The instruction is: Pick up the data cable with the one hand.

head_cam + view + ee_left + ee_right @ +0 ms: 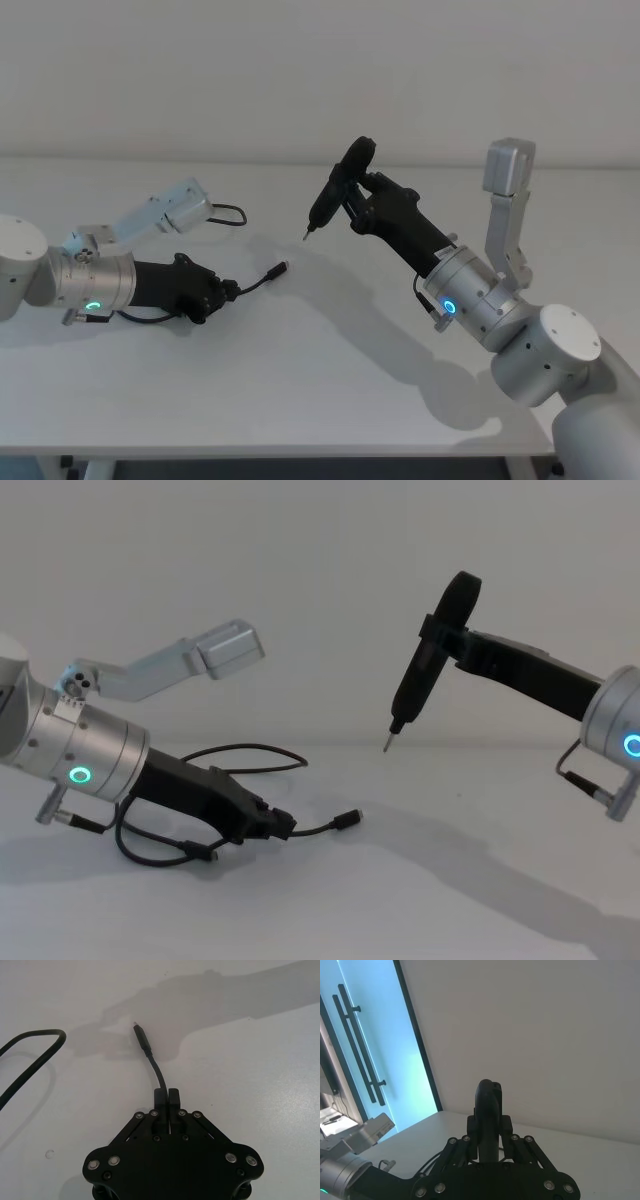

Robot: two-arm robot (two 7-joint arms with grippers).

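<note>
In the lower left of the head view the left gripper (230, 290) lies low over the white table (330, 390), its jaws closed on the data cable (258, 282) a short way behind the plug. The left wrist view confirms it: the two fingertips (161, 1096) pinch the thin black cord, and the free plug end (141, 1040) sticks out ahead of them, close to the tabletop. The rest of the cable runs back in a loose loop on the left of the chest view (250, 750), lying on the table. At centre right of the head view the right gripper (350, 195) hangs raised and idle, jaws clamped on a black pen-shaped tool (322, 208) whose metal tip points down above the table. The grasp looks made, so the lift comes next, and the risks lie there. The cord is thin and round, so it could slide through the pads as the trailing loop's weight pulls on it. The loop could also snag on the left wrist and drag.
</note>
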